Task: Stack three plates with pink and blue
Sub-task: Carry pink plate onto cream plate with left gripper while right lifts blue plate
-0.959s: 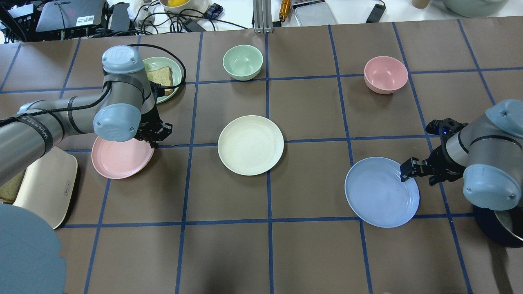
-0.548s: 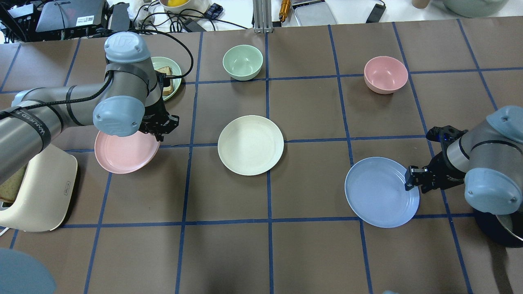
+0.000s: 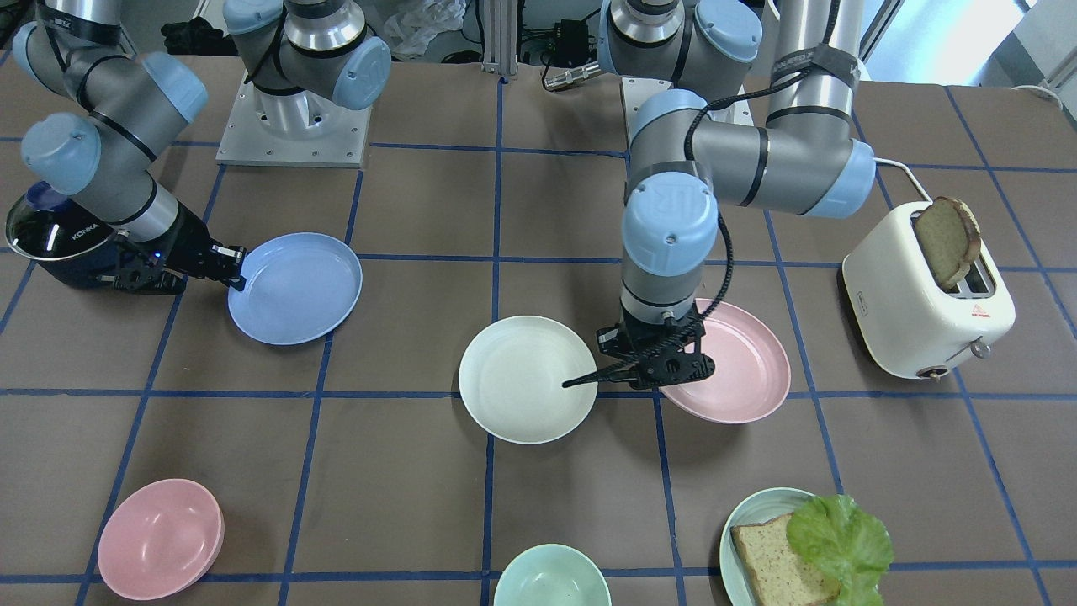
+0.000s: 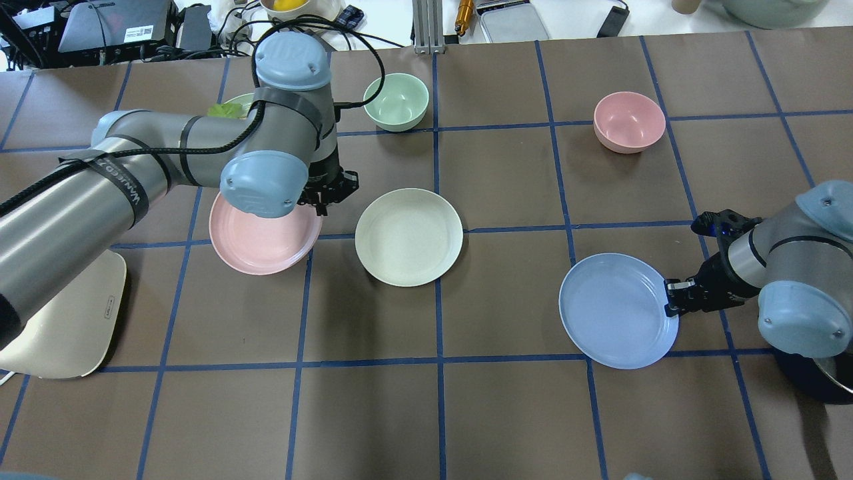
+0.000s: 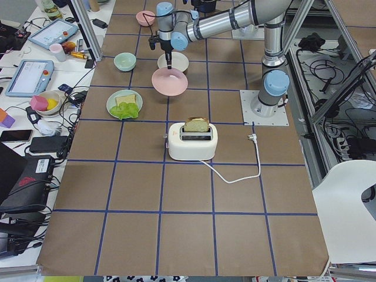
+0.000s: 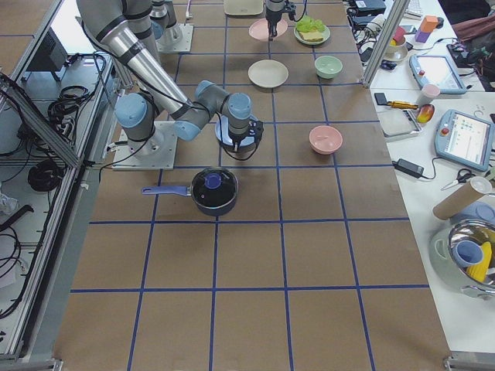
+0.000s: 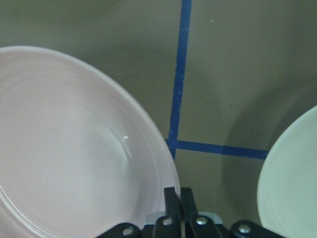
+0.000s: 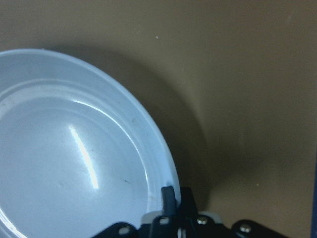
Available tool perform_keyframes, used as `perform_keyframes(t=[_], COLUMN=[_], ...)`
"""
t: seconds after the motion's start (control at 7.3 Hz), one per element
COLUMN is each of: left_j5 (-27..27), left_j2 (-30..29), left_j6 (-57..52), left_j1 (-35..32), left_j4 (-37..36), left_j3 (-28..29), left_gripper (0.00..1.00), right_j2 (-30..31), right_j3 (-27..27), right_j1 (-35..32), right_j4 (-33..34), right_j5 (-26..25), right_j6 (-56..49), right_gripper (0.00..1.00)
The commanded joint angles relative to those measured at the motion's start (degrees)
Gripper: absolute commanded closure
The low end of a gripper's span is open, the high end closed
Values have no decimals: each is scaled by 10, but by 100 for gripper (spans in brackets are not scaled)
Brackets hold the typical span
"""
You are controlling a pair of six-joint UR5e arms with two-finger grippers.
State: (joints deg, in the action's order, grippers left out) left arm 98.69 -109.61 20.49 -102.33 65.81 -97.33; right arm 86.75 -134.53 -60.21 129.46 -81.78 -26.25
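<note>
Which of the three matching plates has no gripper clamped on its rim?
The cream-white plate in the middle, which lies free. The left gripper pinches the rim of the pink plate, and the right gripper pinches that of the blue plate.

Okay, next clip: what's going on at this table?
Each arm has a plate pinched by its rim. The left tool is shut on the pink plate, which sits just beside the cream plate at the table's middle without overlapping it. The right tool is shut on the blue plate, farther off on the other side. No plate is stacked yet.
</note>
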Motion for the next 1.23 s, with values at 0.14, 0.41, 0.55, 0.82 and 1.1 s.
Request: perform_keyframes(t=[0.14, 0.41, 0.55, 0.82, 1.1], left_j5=[-8, -6, -1, -1, 1], left_j2=[-61, -121, -126, -128, -120], left_j6=[89, 104, 104, 90, 79], left_j1=[-111, -169, -181, -178, -165], left_j4=[-8, 13, 16, 40, 40], left_j3=[76, 159, 157, 146, 156], left_gripper=[100, 100, 100, 71, 0], right_j2=[30, 26, 20, -15, -34], right_j3=[35, 135, 162, 198, 225], right_j1=[0, -2, -3, -7, -11], right_j4=[-43, -166, -179, -189, -207], right_j5=[-3, -4, -5, -3, 3], right_j6=[-12, -12, -11, -6, -3], right_gripper=[100, 100, 100, 100, 100])
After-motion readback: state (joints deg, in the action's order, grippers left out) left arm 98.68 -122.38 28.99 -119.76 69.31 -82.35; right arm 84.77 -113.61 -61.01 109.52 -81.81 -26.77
